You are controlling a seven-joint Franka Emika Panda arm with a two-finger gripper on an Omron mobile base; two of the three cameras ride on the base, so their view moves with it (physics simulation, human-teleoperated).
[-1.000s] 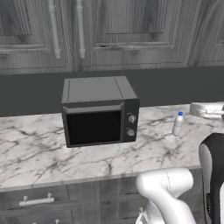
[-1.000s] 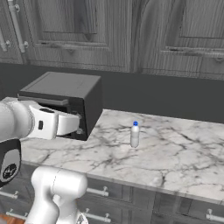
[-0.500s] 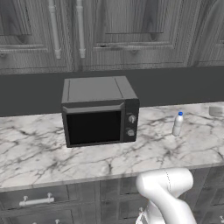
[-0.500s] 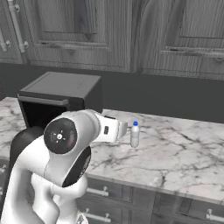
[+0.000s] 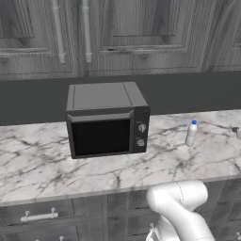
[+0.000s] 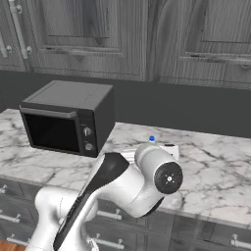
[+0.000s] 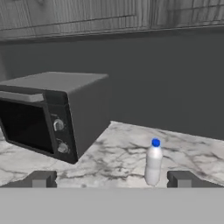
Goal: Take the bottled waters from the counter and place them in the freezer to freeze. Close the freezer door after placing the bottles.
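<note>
A rendered home kitchen: a white marble counter (image 5: 33, 164) veined in grey runs along a dark grey wall, dark wooden wall cabinets (image 5: 141, 33) with long silver handles hang above, grey drawers (image 5: 40, 216) sit below, and a boxy dark grey microwave (image 5: 106, 120) stands on top.

bottle (image 5: 191, 134) on counter (image 5: 42, 167) | right of microwave (image 5: 107, 118)

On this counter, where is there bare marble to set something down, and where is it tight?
Bare marble counter runs in front of the microwave to the front edge, and to the microwave's left. Another bare stretch lies between the microwave and the white bottle, which stands upright alone. Tightest is behind the microwave, against the dark backsplash.
</note>
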